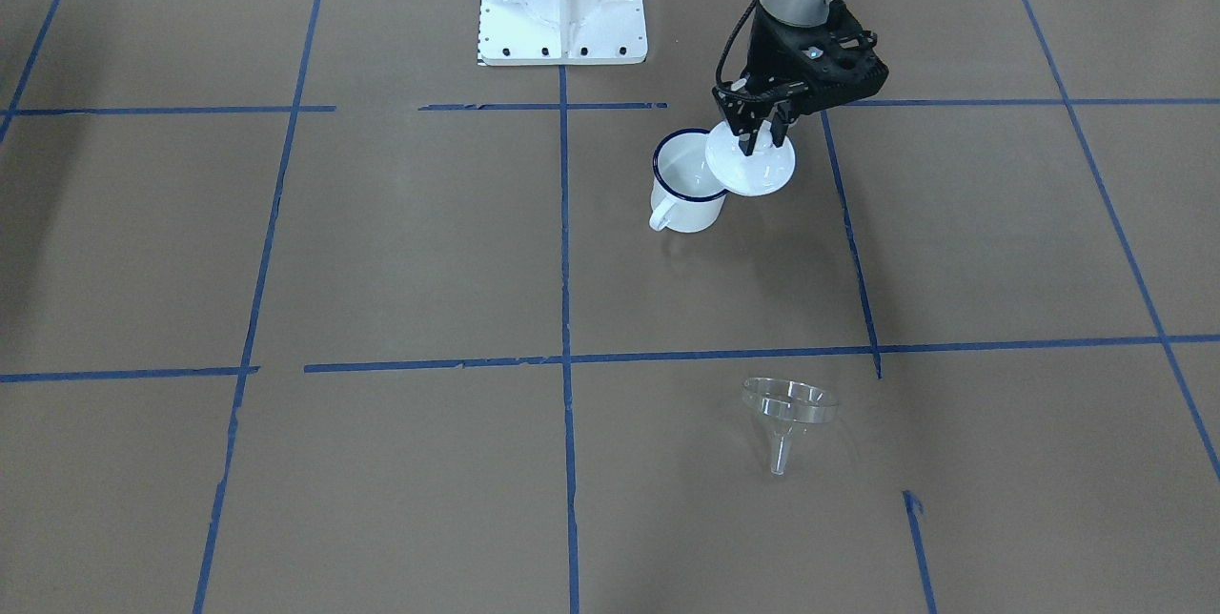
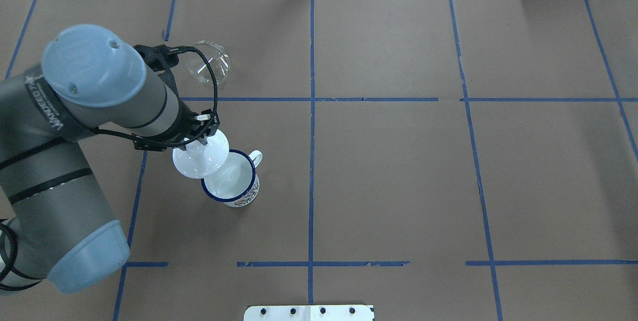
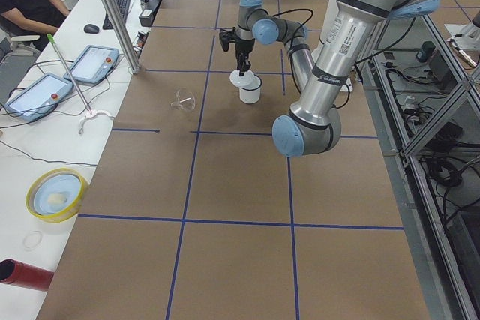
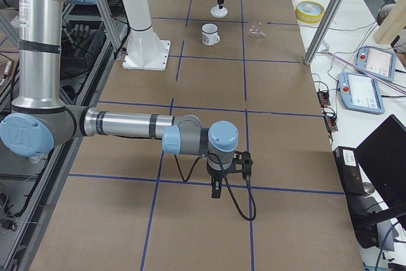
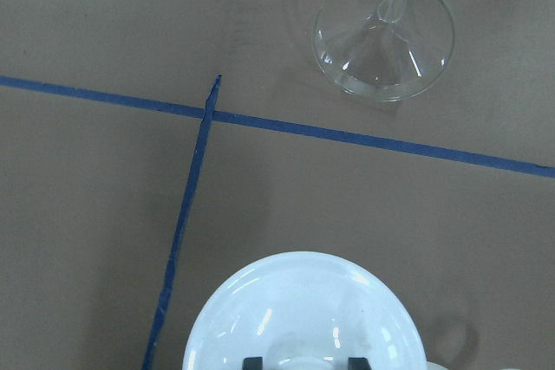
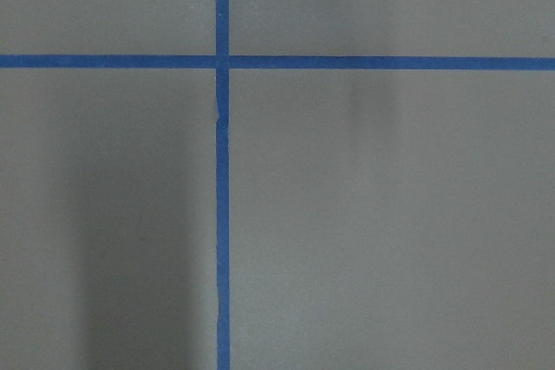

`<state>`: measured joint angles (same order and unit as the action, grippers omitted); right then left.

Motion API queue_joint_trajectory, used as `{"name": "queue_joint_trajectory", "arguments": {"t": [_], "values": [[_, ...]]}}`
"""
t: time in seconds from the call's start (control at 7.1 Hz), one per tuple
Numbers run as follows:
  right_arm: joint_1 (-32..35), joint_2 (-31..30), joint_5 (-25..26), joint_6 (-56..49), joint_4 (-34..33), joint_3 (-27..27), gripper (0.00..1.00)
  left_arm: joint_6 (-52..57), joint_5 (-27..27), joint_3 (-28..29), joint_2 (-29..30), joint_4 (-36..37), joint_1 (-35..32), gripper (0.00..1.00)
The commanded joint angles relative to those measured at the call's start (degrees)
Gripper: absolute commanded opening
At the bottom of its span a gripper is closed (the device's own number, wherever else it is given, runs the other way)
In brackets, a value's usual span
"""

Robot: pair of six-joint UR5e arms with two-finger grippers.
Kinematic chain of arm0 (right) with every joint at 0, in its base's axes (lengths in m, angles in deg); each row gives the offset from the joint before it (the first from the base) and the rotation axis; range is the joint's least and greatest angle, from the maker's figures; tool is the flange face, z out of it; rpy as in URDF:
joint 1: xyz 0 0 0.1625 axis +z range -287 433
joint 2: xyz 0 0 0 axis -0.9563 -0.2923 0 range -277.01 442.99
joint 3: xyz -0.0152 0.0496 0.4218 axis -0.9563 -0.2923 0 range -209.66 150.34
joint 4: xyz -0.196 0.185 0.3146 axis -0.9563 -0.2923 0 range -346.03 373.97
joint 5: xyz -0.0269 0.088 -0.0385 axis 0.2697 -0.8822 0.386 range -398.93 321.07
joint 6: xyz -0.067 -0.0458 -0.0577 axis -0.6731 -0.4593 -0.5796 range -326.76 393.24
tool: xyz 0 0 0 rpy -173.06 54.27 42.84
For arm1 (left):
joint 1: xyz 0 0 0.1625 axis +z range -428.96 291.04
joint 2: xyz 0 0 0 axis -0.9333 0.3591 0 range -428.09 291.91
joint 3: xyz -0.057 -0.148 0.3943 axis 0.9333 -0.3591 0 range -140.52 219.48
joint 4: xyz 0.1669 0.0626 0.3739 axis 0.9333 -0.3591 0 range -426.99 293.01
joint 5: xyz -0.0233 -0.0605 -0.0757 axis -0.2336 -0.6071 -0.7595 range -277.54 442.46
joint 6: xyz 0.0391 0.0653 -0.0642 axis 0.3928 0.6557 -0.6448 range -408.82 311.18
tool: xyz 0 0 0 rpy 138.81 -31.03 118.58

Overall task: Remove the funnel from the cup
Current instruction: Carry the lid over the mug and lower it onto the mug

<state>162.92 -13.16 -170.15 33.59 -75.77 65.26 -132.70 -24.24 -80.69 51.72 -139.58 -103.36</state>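
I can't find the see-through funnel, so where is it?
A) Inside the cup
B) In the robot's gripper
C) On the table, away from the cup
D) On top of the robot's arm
C: the funnel lies on the brown table, well apart from the cup, while the left gripper grips the white lid instead.

Brown table [image 1: 381, 242] w/ blue tape [image 1: 565, 261] grid, white lid [image 1: 758, 177] w/ knob.

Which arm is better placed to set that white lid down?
Left. The left gripper grips the lid by its knob close by the cup; the right gripper hangs over the table, far off.
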Motion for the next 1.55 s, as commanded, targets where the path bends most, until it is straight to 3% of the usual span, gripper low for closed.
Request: {"name": "queue_joint_trajectory", "arguments": {"t": [0.0, 1.41], "values": [[0.0, 0.0, 0.0, 0.0, 0.0, 0.0, 1.00, -3.5, 0.4, 3.2, 2.6, -0.2, 2.8, 0.00], [0.0, 0.0, 0.0, 0.0, 0.0, 0.0, 1.00, -3.7, 2.3, 4.9, 2.5, -0.7, 4.6, 0.00]]}}
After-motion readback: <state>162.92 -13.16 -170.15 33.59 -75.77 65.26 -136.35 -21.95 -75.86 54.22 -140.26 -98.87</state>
